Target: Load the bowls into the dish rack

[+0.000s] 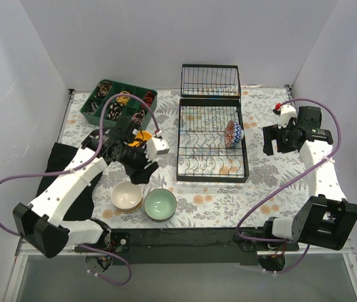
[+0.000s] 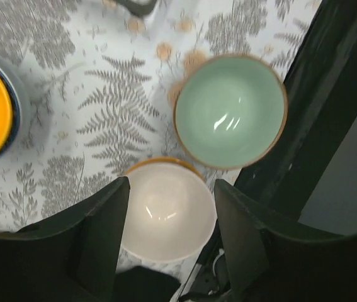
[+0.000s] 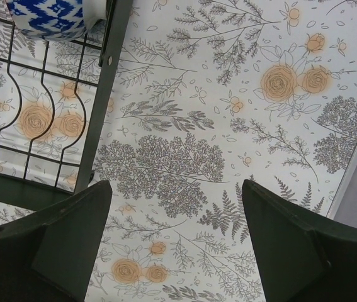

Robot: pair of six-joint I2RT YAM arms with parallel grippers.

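With the left jaws half parted and empty over the beige bowl (image 2: 169, 214), its rim could be clipped on descent and the mint green bowl (image 2: 230, 110) just beyond knocked

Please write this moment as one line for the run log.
left pincer: open above beige bowl | right pincer: open, empty, beside dish rack | racked: one patterned bowl
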